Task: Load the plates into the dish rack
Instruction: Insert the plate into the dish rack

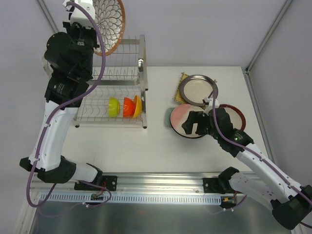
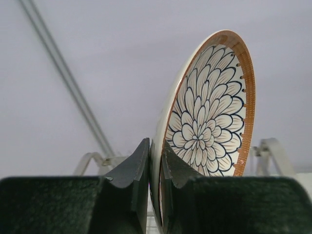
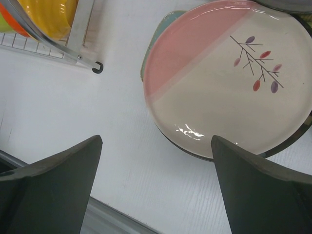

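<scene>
My left gripper [image 1: 96,43] is raised above the silver wire dish rack [image 1: 117,73] and is shut on the rim of the brown-rimmed petal-pattern plate [image 1: 109,22], held on edge. In the left wrist view the jaws [image 2: 155,161] pinch that plate [image 2: 209,112]. My right gripper [image 1: 193,124] is open and empty, hovering over the pink-and-white plate [image 1: 181,116]; it also shows in the right wrist view [image 3: 157,141] above that plate [image 3: 224,83]. The pale teal dish [image 3: 153,39] lies under it. A dark-rimmed cream plate [image 1: 197,90] rests on the yellow woven square [image 1: 181,79]. A red-rimmed plate [image 1: 237,113] lies at the right.
Green [image 1: 113,107], orange [image 1: 127,107] and yellow [image 1: 138,106] bowls stand in the rack's lower tier. The rack's front corner [image 3: 90,61] lies left of the plate pile. Enclosure posts run along both sides.
</scene>
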Controlling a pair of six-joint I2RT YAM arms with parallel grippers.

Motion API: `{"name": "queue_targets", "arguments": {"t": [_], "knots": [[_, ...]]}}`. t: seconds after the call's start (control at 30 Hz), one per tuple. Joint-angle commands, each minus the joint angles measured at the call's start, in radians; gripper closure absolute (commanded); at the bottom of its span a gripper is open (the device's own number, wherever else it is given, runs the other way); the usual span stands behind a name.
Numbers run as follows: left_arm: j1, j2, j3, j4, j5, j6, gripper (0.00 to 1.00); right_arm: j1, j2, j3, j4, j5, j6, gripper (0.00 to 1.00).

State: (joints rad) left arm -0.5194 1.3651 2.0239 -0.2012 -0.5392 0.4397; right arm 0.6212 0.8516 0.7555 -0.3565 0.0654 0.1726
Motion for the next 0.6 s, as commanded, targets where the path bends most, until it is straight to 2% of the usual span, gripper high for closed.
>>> {"name": "queue_targets", "arguments": {"t": [0.0, 0.2, 0.57], "knots": [[0.090, -0.008, 0.096, 0.198, -0.001, 0.044, 1.00, -0.003, 0.010, 0.041, 0.010, -0.047, -0.044, 0.00], [0.240, -0.009, 0.087, 0.229, 0.021, 0.076, 1.00, -0.003, 0.050, 0.039, 0.040, -0.122, -0.085, 0.01], [0.389, -0.084, -0.123, 0.371, 0.038, 0.266, 1.00, -0.003, 0.148, 0.042, 0.119, -0.249, -0.139, 0.00]]}}
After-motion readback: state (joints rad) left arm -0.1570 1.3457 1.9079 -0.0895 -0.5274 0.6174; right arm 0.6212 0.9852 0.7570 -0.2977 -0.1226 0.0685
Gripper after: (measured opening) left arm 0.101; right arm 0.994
